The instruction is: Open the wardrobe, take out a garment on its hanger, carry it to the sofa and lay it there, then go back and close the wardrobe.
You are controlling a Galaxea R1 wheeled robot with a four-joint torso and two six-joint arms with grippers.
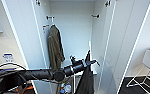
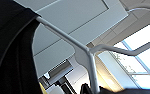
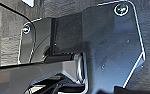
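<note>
Wardrobe point(image 1: 73, 30): white, both doors open, olive jacket point(image 1: 55, 47) hanging at its left inside. Garment point(image 1: 86, 80): black, hanging limp before the opening, on white hanger point(image 2: 88, 57). Left gripper point(image 1: 91, 62): closed on the hanger. Right gripper: state cannot be told.

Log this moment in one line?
wardrobe: open | left gripper: holds hanger | garment: hanging from it | olive jacket: inside

No readable text, labels, brands, numbers or signs anywhere in views.
</note>
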